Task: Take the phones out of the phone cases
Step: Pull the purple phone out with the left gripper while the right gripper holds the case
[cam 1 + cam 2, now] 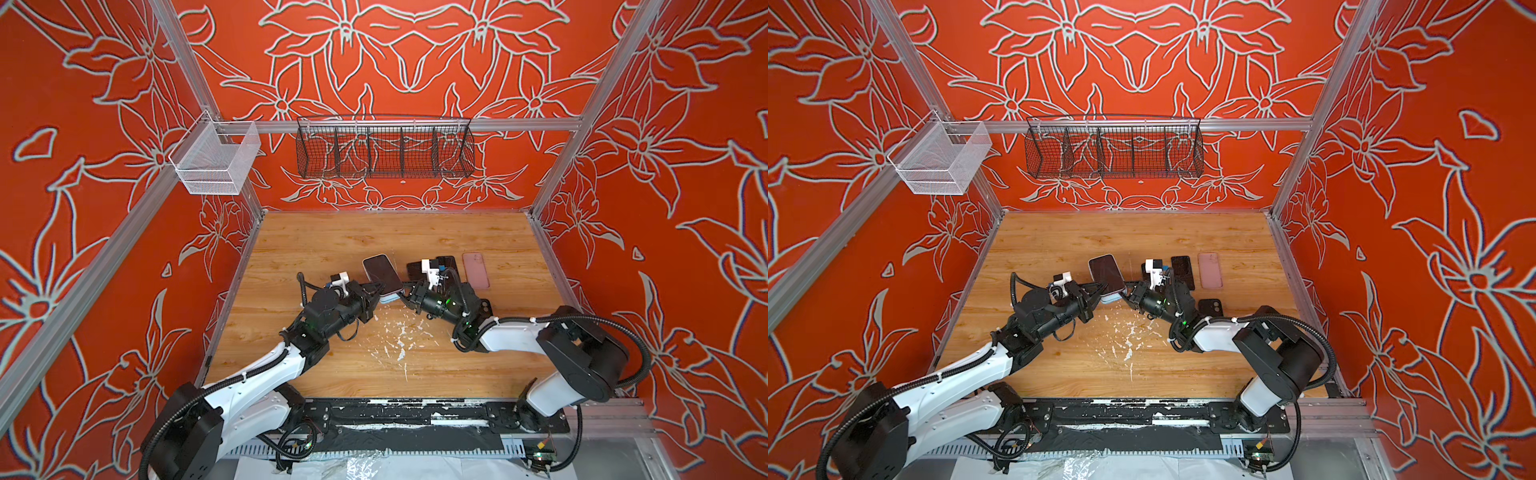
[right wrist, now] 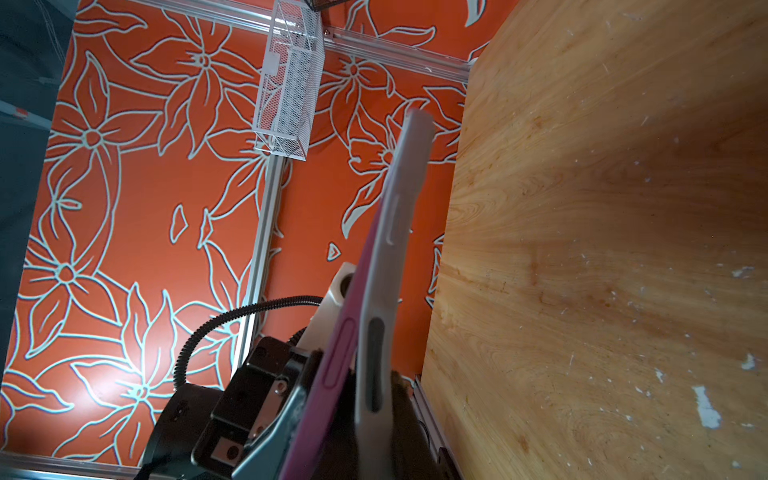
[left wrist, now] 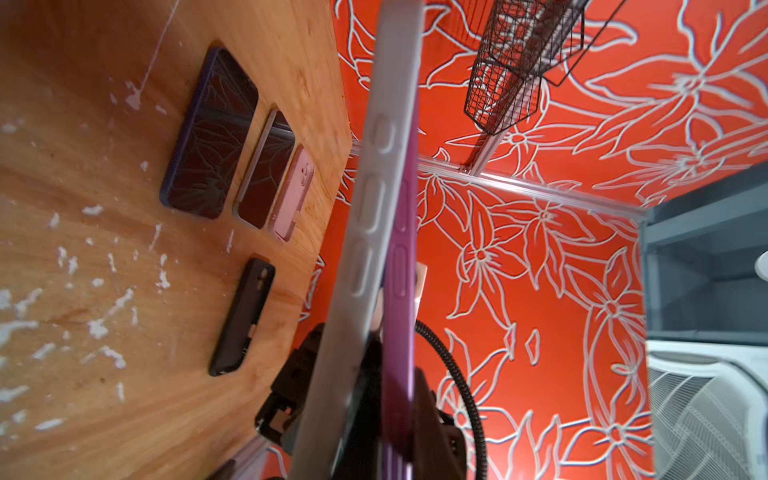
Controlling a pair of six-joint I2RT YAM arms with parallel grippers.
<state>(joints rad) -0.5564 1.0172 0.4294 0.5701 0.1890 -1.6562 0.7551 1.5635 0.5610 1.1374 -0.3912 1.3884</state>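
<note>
The left jaws are clenched on the near end of the phone (image 1: 382,272), which is held tilted, screen up, above the middle of the wooden surface (image 1: 374,237). The pale phone case (image 1: 388,298) gapes from the phone at that end, pinched by the clenched right jaws. Further right lie a dark phone (image 1: 1182,270), a pink case (image 1: 1209,270) and, nearer, a black case (image 1: 1210,307).
</note>
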